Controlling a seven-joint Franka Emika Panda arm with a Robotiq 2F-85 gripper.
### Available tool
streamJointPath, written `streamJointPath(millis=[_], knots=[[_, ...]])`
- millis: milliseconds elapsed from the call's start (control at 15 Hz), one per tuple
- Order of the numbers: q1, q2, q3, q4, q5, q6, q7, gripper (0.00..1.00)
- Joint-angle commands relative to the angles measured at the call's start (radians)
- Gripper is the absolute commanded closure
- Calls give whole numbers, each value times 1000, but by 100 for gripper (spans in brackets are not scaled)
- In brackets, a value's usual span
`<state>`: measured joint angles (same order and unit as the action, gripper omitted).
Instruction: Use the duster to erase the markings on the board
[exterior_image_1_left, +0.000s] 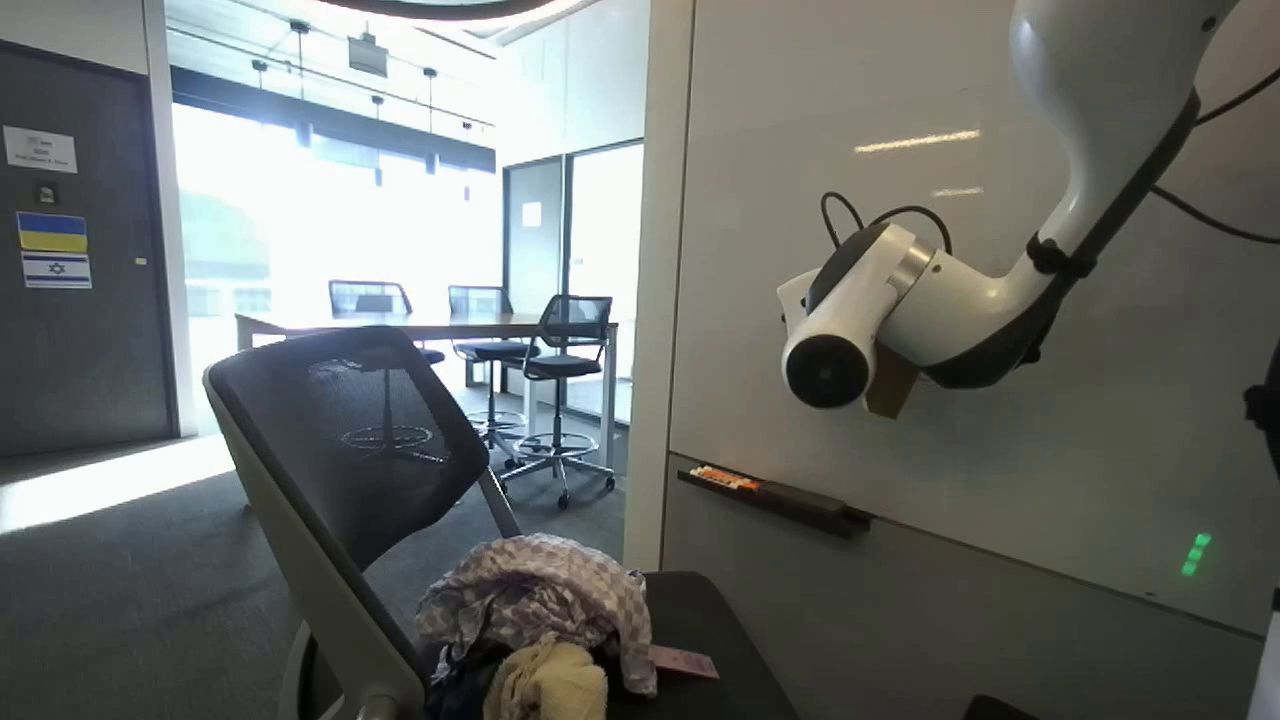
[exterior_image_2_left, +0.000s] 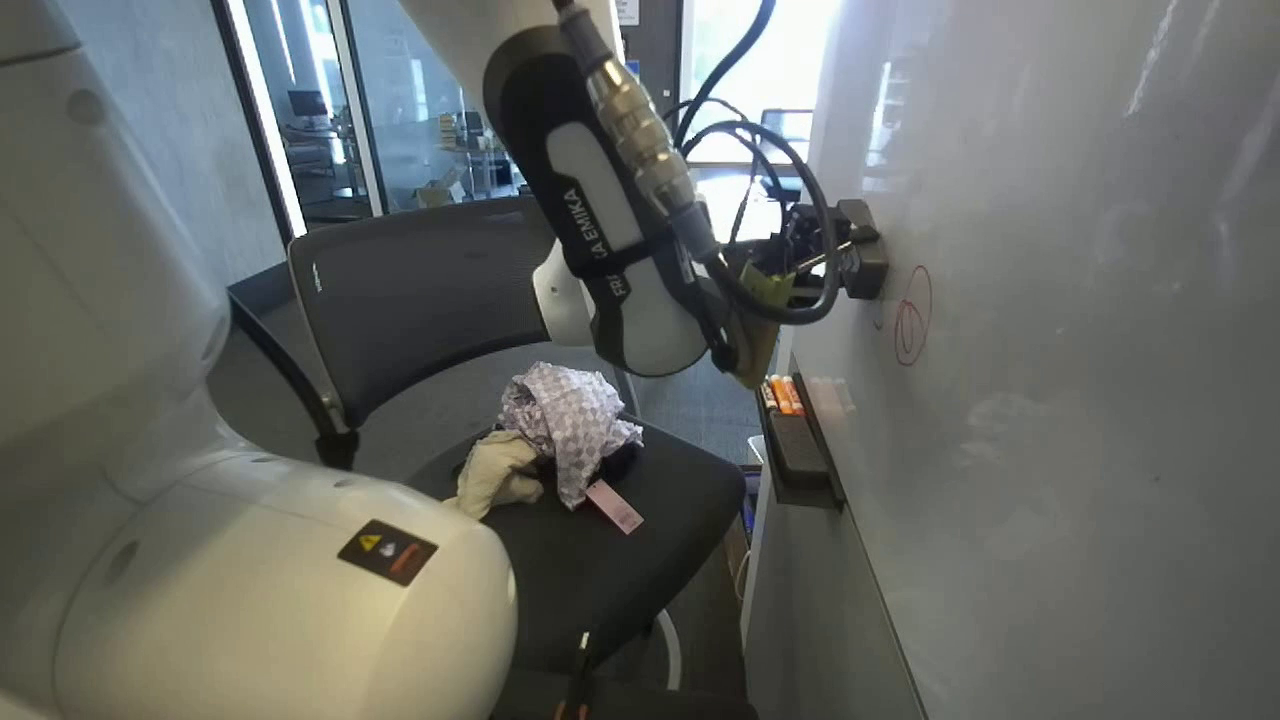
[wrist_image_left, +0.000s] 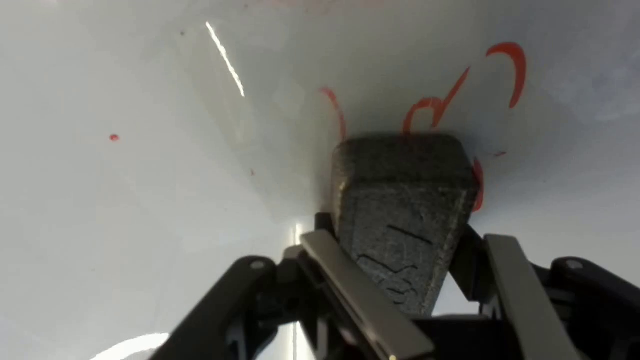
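Note:
The duster (wrist_image_left: 405, 210) is a dark grey block with black lines on its back. My gripper (wrist_image_left: 397, 240) is shut on it, one finger on each side. In an exterior view the duster (exterior_image_2_left: 866, 250) is held by the gripper (exterior_image_2_left: 815, 252) close against the white board (exterior_image_2_left: 1060, 420); I cannot tell if it touches. The markings (wrist_image_left: 517, 70) are red strokes around the duster's front end, and it hides part of them. Red loops of the markings (exterior_image_2_left: 910, 320) also show in an exterior view. The board (exterior_image_1_left: 1050, 460) also shows in an exterior view, where the arm hides gripper and duster.
A dark ledge (exterior_image_1_left: 850, 522) below the board holds orange markers (exterior_image_2_left: 783, 395) and a dark block (exterior_image_2_left: 800, 450). An office chair (exterior_image_2_left: 420, 290) with crumpled cloths (exterior_image_2_left: 570, 420) on its seat stands beside the board. Loose cables (exterior_image_2_left: 825, 190) loop near the gripper.

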<state>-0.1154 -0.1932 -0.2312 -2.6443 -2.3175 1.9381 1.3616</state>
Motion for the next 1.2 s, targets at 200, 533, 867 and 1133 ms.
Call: streamJointPath(millis=[200,533,867,1133], knots=[[-46,8,-21,-113,87,-140,-3,68],[-35,13,-10,-119,196,-191,7,68],[-33,-69,-3,-117,319,-162,-18,68],[-62,-131,-41,-118,324,-122,20,68]])
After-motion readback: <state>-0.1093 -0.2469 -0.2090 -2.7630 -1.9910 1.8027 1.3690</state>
